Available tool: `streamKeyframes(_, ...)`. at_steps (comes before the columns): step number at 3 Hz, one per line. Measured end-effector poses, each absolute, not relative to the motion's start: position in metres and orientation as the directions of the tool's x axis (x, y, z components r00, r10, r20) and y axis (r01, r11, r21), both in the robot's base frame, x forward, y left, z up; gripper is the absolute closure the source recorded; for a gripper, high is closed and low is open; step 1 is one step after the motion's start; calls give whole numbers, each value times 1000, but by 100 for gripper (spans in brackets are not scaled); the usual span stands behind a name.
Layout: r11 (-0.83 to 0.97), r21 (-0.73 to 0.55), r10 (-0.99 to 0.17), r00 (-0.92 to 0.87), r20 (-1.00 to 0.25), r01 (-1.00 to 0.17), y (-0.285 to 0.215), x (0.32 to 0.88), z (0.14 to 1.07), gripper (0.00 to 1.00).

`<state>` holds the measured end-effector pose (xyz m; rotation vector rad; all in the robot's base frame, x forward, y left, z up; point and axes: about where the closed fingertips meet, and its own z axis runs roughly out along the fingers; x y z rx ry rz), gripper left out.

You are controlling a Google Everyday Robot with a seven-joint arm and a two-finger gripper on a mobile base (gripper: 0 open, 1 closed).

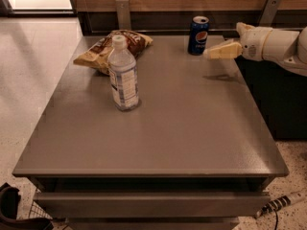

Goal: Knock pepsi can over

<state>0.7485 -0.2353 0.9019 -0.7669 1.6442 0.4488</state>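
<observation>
The pepsi can (198,35) is dark blue with a silver top and a round logo. It stands upright at the far edge of the grey table (158,128), right of centre. My gripper (209,54) comes in from the right on a white arm, its cream fingers pointing left. It hovers above the table just right of the can and slightly nearer to me, apart from it and holding nothing.
A clear plastic water bottle (123,75) with a white cap stands left of centre. A brown chip bag (113,48) lies behind it at the far left. A wood-panelled wall with metal brackets runs behind the table. Floor lies to the left.
</observation>
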Motion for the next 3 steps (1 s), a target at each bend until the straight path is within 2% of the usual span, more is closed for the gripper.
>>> streamKeyframes(3, 691, -96, -171, -33, -985, -716, -202, 808, 880, 0)
